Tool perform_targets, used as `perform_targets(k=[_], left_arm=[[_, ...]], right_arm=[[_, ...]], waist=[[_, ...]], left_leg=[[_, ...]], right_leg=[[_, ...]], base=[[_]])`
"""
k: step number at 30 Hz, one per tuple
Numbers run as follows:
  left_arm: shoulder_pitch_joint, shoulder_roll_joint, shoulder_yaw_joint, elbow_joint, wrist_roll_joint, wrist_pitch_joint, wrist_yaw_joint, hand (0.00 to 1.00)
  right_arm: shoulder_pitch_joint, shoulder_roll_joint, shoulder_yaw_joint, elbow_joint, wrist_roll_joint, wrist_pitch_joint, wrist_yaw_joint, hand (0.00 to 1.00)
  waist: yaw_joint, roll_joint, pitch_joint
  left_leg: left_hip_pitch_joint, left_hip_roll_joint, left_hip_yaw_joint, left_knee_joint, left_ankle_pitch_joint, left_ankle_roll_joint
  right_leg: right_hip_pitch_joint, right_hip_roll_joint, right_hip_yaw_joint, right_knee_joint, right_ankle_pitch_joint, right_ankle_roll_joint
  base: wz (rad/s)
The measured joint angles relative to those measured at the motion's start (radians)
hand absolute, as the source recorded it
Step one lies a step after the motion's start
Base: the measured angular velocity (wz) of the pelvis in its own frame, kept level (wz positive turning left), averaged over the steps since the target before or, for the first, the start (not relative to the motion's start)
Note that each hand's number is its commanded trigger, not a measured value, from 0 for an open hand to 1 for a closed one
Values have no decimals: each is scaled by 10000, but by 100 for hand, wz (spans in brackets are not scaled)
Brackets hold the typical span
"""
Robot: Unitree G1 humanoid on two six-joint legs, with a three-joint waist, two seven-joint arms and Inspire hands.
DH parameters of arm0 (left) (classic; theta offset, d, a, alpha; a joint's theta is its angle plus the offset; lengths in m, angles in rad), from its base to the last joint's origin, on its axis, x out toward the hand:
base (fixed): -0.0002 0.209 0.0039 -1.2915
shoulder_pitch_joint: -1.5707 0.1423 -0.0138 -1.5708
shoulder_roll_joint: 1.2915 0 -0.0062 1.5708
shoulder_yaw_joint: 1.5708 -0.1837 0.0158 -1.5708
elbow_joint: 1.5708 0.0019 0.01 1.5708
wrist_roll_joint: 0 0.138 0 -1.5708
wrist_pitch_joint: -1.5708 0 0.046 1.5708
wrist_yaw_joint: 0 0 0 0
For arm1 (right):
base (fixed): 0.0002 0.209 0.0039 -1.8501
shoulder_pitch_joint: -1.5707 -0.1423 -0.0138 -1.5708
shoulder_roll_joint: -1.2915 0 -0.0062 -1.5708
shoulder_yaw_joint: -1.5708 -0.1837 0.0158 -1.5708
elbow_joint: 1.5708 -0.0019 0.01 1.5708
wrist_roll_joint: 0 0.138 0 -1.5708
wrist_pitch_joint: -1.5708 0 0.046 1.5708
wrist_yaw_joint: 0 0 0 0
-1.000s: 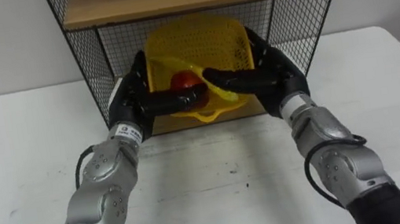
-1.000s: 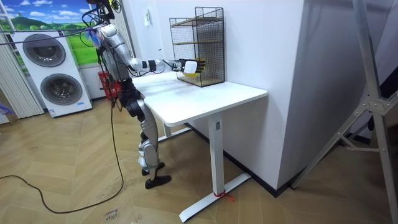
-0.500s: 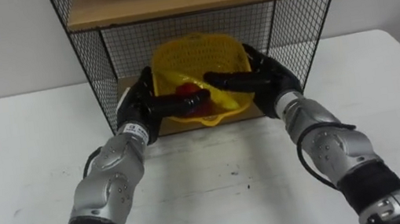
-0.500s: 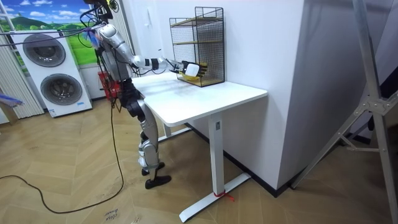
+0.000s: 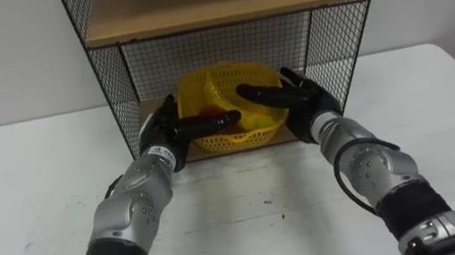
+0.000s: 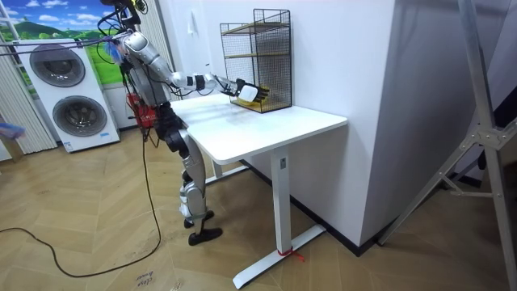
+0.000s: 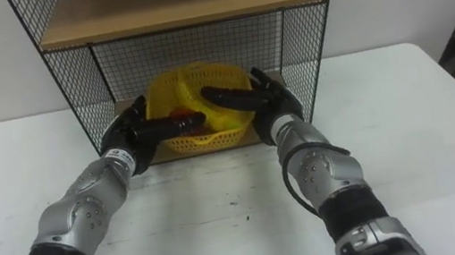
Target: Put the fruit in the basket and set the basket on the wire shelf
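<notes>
In bottom bay of wire shelf (image 5: 110, 86) | yellow basket (image 5: 230, 82), fruit (image 5: 212, 112) inside | left hand (image 5: 161, 134), right hand (image 5: 302, 104) open at its rim

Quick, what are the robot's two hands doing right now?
Left hand: open at the left rim of the yellow basket.
Right hand: open at its right rim.

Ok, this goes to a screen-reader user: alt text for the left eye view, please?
The left hand and right hand are open around a yellow basket of red fruit in the bottom level of a wire shelf. The shelf stands on a white table.
</notes>
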Motion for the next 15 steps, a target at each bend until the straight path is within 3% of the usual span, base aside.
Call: perform_targets(k=[7, 15], left_arm=[[-341, 21, 149, 15, -16, 14, 179, 0], [-445, 30, 247, 99, -764, 29, 348, 0]], right_arm=[[-499, -13, -12, 434, 297, 52, -49, 0], [-708, -15, -312, 697, 300, 51, -45, 0]], waist=[[-99, 4, 2], [-182, 40, 11]], left_leg=[[32, -59, -15, -226, 163, 1], [4, -85, -19, -323, 182, -2]], right_leg=[[4, -36, -13, -12, 37, -11], [-124, -51, 7, 9, 30, -8]], base=[[0], [0]])
